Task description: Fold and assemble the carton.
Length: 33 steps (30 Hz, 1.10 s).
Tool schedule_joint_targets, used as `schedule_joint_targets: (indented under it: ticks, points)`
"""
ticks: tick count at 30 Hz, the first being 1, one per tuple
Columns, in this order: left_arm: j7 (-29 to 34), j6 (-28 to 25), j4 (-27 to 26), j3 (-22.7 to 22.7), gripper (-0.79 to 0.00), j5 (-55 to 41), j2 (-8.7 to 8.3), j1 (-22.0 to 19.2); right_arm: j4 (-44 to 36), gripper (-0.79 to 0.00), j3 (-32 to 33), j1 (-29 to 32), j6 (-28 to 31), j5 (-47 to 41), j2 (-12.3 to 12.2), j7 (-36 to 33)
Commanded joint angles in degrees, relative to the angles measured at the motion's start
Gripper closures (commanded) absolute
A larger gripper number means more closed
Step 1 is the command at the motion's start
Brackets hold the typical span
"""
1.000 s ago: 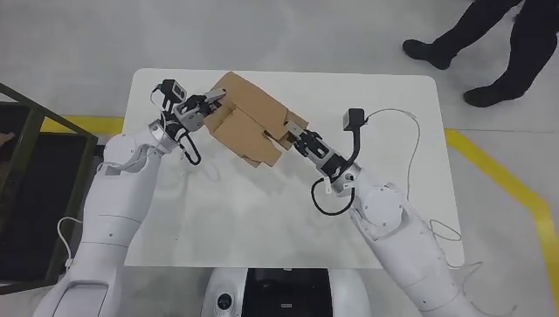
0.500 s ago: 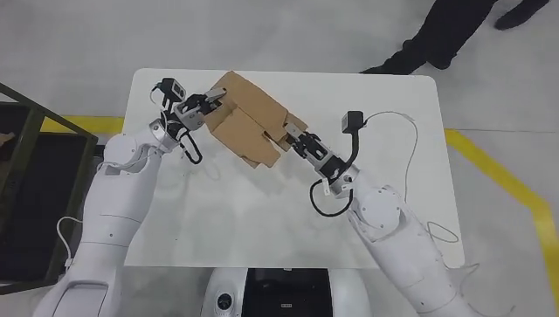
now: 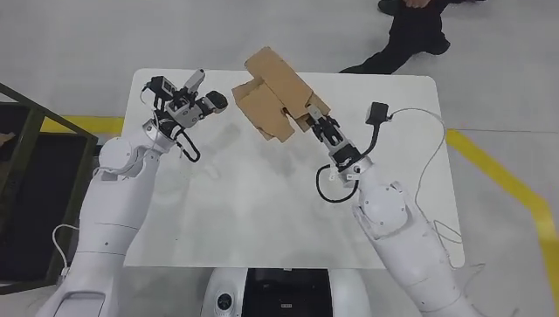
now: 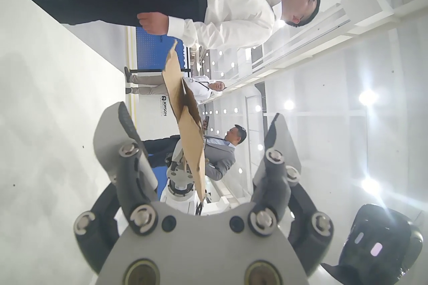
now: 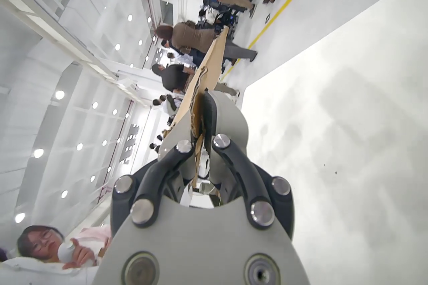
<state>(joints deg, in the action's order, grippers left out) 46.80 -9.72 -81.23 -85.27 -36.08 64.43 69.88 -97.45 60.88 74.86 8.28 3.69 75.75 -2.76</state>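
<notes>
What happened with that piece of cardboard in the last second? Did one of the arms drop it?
The left gripper let go of the carton and now stands open, apart from it. The right gripper carried the carton away from the robot, slightly to its right. It stayed shut on the carton's edge throughout.

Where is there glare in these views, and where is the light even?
Left wrist view: ceiling lamps flare with streaks, beyond the open left gripper. Right wrist view: lamps are small spots; the carton in the right gripper is evenly lit. Top view: even light on the table, no glare.
</notes>
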Motion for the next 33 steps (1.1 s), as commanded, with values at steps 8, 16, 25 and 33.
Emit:
schedule_joint_targets:
  ticks: [8,16,25,33]
  points:
    - [-0.15,1.47,-3.76,4.9,-0.785,0.26,0.67,0.96,-0.78,0.0,-3.41,-0.53,-4.34,4.53,1.28,7.29]
    - [-0.44,0.08,-1.71,8.19,-0.551,-1.14,1.43,-0.48,-0.98,0.0,-5.33,-1.09,-5.14,7.34,2.14,9.36]
    - [-0.52,0.11,-1.67,9.01,0.0,-1.4,1.69,-1.13,-1.61,0.0,-5.05,0.12,-5.71,9.35,2.51,9.87]
    - [0.03,0.25,-0.76,9.36,0.0,0.07,1.73,-2.13,-2.89,-0.785,-4.41,1.38,-5.82,9.79,2.82,10.56]
